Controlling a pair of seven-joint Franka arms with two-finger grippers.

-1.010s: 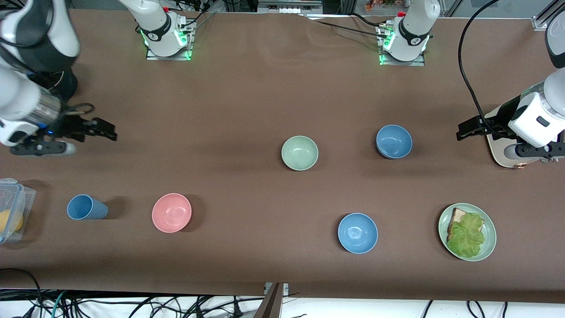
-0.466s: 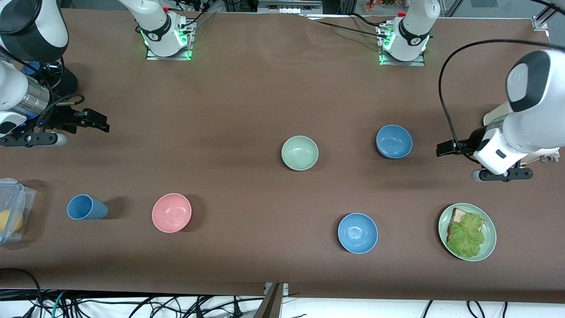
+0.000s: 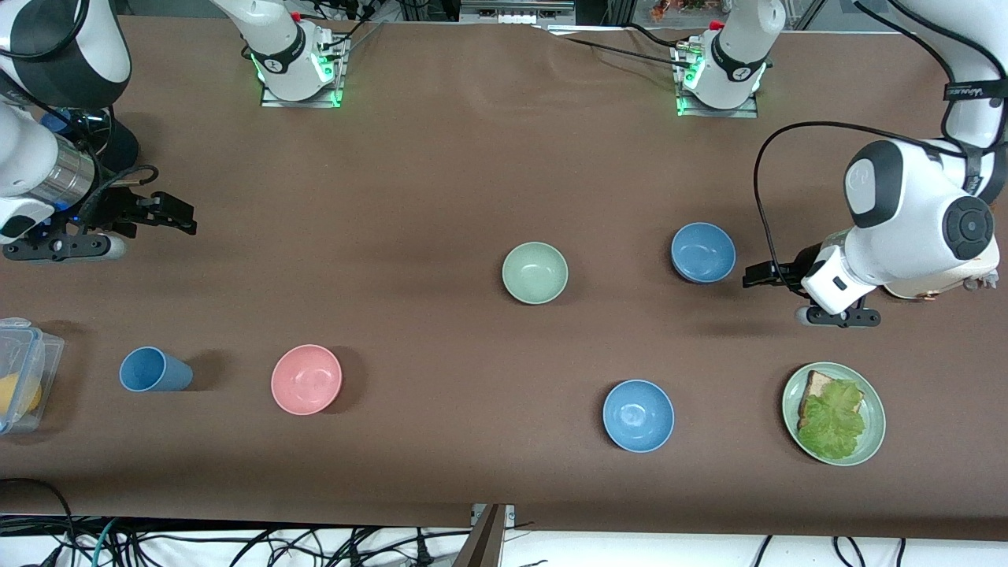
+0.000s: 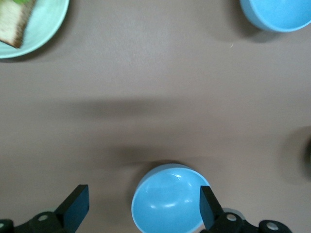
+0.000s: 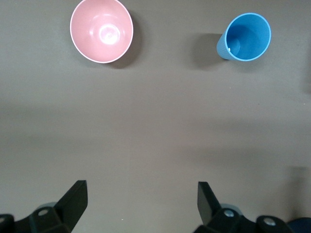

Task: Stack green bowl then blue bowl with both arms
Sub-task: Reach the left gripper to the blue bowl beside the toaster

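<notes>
We see the left arm [image 3: 913, 228] bent low over the brown-covered desk [image 3: 441, 157] at its own end, its white wrist turned so that the left gripper [image 3: 754, 276] points down near the small round matte bowl of muted dusty blue [image 3: 702, 252], higher than the bowl's rim and not touching it. Its black fingers [image 4: 74, 206] are spread wide and hold nothing; in the left wrist view the dusty blue bowl [image 4: 170, 198] sits between the two fingertips' lines, with bare desk around it. The small round pale sage-green matte bowl [image 3: 535, 272] stands upright near the middle of the desk, well apart from the dusty blue bowl and toward the right arm's end from it; neither bowl is stacked on anything. The right arm [image 3: 39, 142] is folded at its own end of the desk, and the right gripper [image 3: 183, 216] hangs over bare desk there, waiting, its fingers [image 5: 73, 199] parted wide and empty. Nearer to the front camera than the right gripper lie a round pink bowl [image 3: 306, 379] and an upright blue cup [image 3: 153, 370], well apart from each other, and a clear plastic box [image 3: 22, 374] at the desk's edge. A brighter glossy sky-blue bowl [image 3: 638, 415] stands nearer to the front camera than the two task bowls, and beside it, toward the left arm's end, a flat green plate [image 3: 872, 409] carries toast and a lettuce leaf.
</notes>
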